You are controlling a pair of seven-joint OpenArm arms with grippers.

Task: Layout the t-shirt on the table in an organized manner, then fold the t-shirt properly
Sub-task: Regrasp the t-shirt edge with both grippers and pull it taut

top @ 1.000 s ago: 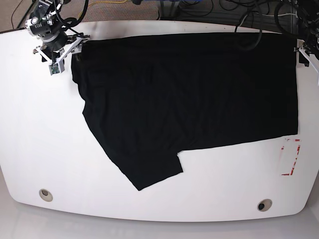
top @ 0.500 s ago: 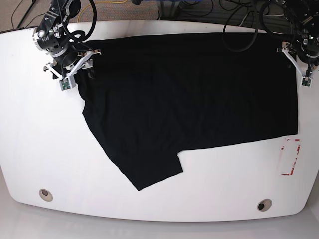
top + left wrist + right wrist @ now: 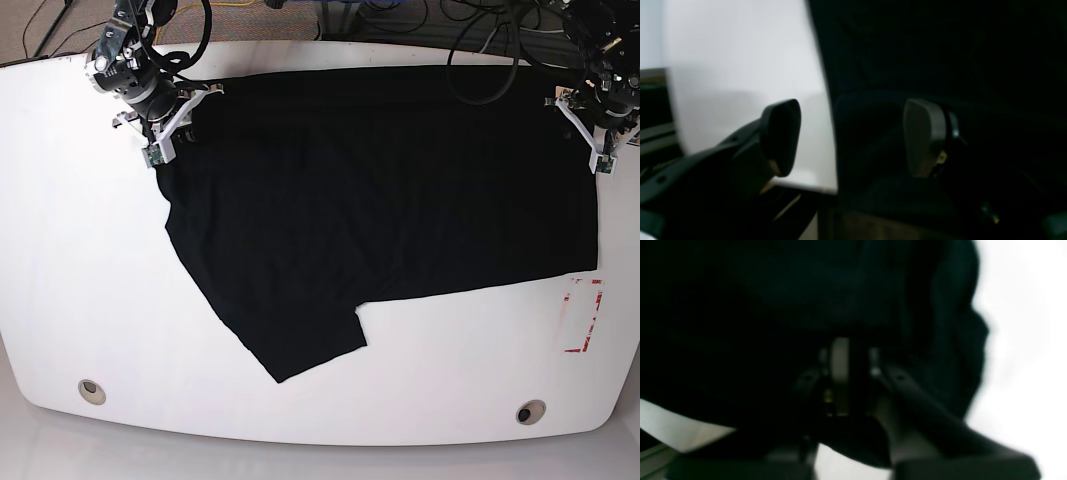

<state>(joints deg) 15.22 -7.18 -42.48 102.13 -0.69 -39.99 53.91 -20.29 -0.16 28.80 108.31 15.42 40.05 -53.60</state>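
One black t-shirt (image 3: pixel 380 190) lies flat on the white desk (image 3: pixel 70 290), covering the far-centre and far-right area; long axis runs across the desk, side to side; one sleeve (image 3: pixel 300 345) points toward the near edge, left of centre.

Right gripper (image 3: pixel 172 125) sits at the shirt's far-left corner; wrist view shows its jaws narrow, pinched together on black cloth (image 3: pixel 907 306). Left gripper (image 3: pixel 592 120) sits at the far-right corner; jaws wide, one finger (image 3: pixel 780 136) over bare desk, the other (image 3: pixel 923 136) over cloth, straddling the hem edge; no grip.

Vs. half a sec earlier: right gripper moved further onto the shirt and closed; left gripper shifted slightly inward; shirt outline unchanged.

Count: 1 shirt, 2 grippers, 2 metal grommets (image 3: pixel 92 390) at near edge, 1 red-and-white mark (image 3: pixel 585 315) near right.
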